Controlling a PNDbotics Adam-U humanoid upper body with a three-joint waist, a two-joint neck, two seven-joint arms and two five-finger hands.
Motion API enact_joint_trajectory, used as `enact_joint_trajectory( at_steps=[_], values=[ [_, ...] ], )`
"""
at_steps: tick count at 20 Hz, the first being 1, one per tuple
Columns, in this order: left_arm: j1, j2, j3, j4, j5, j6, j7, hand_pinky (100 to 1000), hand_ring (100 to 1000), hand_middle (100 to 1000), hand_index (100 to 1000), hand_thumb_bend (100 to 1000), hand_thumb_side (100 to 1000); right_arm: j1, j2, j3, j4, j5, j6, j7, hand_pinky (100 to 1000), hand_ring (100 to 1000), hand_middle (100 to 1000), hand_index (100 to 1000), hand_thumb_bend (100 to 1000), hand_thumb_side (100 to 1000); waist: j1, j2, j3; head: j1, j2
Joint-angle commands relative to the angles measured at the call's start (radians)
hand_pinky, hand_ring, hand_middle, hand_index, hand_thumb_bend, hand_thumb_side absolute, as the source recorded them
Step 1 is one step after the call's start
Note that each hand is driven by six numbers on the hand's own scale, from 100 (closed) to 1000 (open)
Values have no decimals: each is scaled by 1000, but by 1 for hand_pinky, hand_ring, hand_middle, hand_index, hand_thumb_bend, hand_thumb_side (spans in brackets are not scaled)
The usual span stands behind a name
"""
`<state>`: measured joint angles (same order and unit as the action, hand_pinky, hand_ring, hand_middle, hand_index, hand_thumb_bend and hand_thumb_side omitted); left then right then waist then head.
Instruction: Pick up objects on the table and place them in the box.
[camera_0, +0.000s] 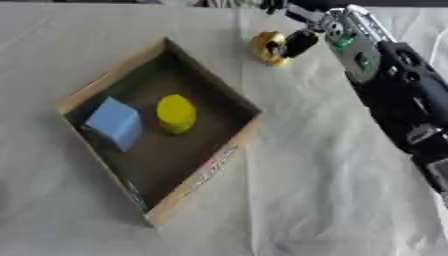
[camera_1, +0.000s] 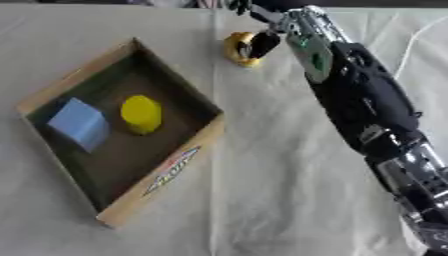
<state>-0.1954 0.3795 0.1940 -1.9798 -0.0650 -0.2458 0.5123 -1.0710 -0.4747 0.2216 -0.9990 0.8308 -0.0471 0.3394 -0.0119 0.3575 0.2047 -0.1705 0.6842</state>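
**Desk:** Item one, the robot hand. Condition?

**Operator:** I have the right robot hand (camera_0: 297, 40) reached to the far side of the counter (camera_0: 332, 200), its arm coming in from the right. Its dark fingers are open beside a small golden object (camera_0: 267, 48); one finger sits across the object's right face. I log it as not yet grasping that piece. Whether the object is off the cloth or resting on it, I cannot tell. The left robot hand shows in neither view.

**Desk:** Item two, the golden piece. Location?

**Operator:** At the far part of the counter, just beyond the box's upper corner and outside it. Rounded, shiny, yellow-gold; I cannot make out more.

**Desk:** Item three, the container.

**Operator:** One box (camera_0: 199, 182), wooden rim, dark floor, set askew so one corner points toward me. It lies left of the arm, which I judge leaves my reach a clear path over the near rim.

**Desk:** Contents?

**Operator:** Two entries. A blue cube (camera_0: 115, 122) near the left wall. A yellow cylinder (camera_0: 176, 113) just beside it, toward the middle, the two close but seemingly not touching. The lower half of the floor is bare, so I would aim the golden piece there to avoid striking either.

**Desk:** Outstanding?

**Operator:** By my judgement, the golden piece is the only thing not yet boxed.
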Motion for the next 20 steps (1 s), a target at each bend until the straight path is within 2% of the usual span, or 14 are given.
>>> enact_joint_trajectory(
  at_steps=[1, 6, 11, 16, 20],
  values=[
    [-8, 25, 1, -20, 3, 0, -3, 747, 695, 713, 815, 100, 576, -26, -12, -16, 1, 4, -13, 9, 931, 932, 815, 936, 262, 100, 3, -18, 2, 0, -8],
    [-7, 27, 0, -20, 4, 0, -8, 749, 696, 713, 815, 100, 572, -29, -25, -16, 5, 5, -7, 44, 925, 923, 808, 936, 312, 118, 2, -21, -1, 4, -4],
    [-9, 25, -2, -20, 7, -2, -11, 749, 697, 714, 815, 100, 573, -30, -19, -20, 30, 46, 7, 35, 922, 920, 808, 937, 329, 139, 2, -20, -1, 2, -9],
    [-10, 22, -2, -20, 8, -4, -9, 749, 697, 714, 815, 100, 575, -28, -9, -12, 62, 84, -7, 39, 920, 919, 810, 938, 368, 171, 2, -16, 1, 0, -10],
    [-9, 20, -1, -20, 10, -4, -8, 750, 697, 715, 815, 100, 580, -29, -3, -13, 86, 116, -6, 36, 913, 904, 796, 933, 344, 168, 0, -12, 3, -1, -10]
  ],
)
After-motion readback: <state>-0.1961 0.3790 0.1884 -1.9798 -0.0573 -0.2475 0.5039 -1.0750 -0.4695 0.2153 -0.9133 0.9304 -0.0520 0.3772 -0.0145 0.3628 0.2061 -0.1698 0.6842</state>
